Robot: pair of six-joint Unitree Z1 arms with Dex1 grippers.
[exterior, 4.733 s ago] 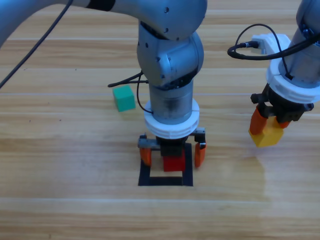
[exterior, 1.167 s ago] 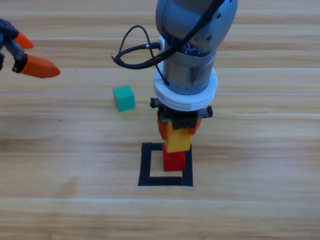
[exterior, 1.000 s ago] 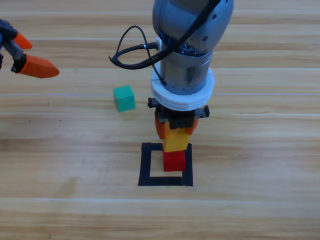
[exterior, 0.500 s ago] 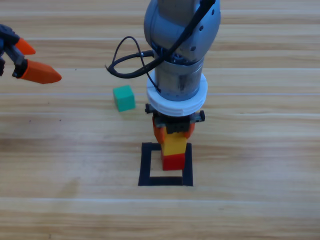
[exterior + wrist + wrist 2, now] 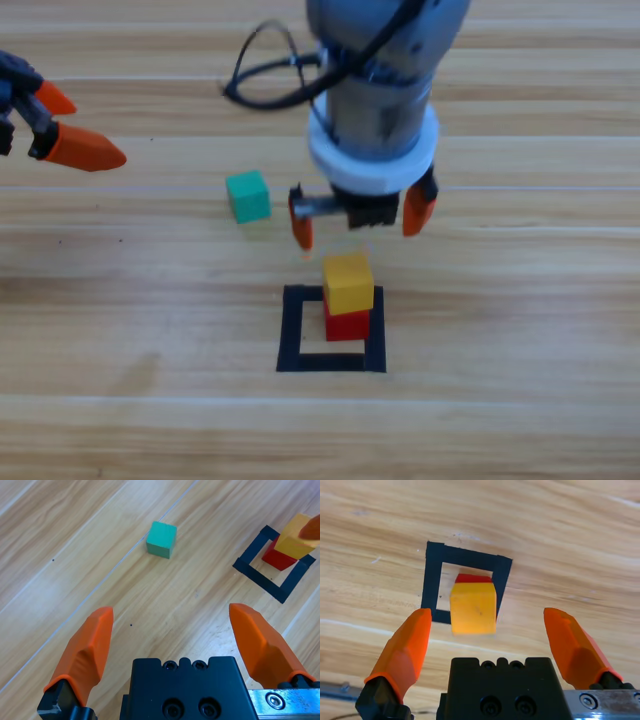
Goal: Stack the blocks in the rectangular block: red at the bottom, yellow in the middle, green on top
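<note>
Matte yellow cube (image 5: pixel 348 283) squarely caps red cube (image 5: pixel 347 325) inside black-taped rectangle (image 5: pixel 290 333).

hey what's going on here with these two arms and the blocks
The small yellow cube sits on the small red cube inside the black tape rectangle on the wooden table. The right gripper hovers above the stack with its jaws open, holding nothing. The small teal-green cube lies on the table outside the rectangle. The left gripper waits open at the left edge.
</note>
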